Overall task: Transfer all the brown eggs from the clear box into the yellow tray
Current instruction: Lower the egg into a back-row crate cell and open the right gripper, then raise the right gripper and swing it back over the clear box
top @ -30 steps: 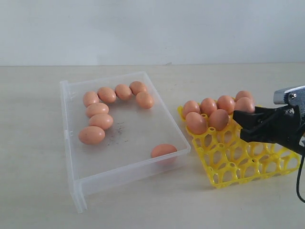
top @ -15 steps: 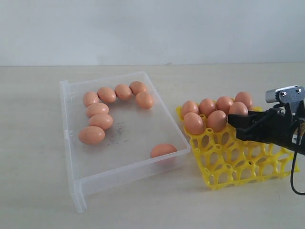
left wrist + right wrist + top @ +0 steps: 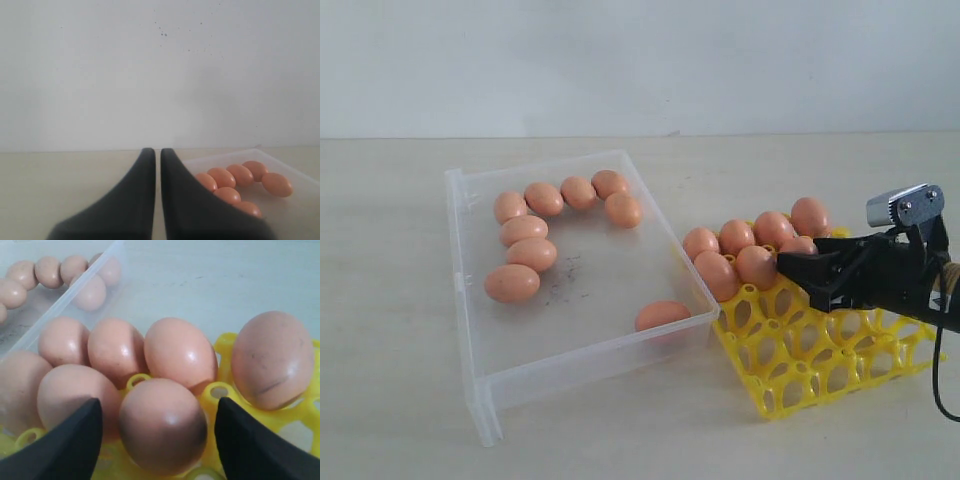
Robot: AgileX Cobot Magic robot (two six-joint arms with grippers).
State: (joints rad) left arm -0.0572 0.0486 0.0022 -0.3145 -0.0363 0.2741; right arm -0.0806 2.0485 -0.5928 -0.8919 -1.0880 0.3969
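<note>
Right gripper (image 3: 157,407) — jaws wide apart, either side of one brown egg (image 3: 162,427)

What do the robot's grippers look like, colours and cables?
Both are matte black. The left gripper has two smooth fingers tapering to rounded tips. The right gripper has angular fingers, a silver block on top and a thin black cable hanging behind.

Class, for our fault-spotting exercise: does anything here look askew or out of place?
The yellow tray sits skewed, seemingly pressed against the near corner of the clear box. One brown egg lies alone there, apart from the rest.
</note>
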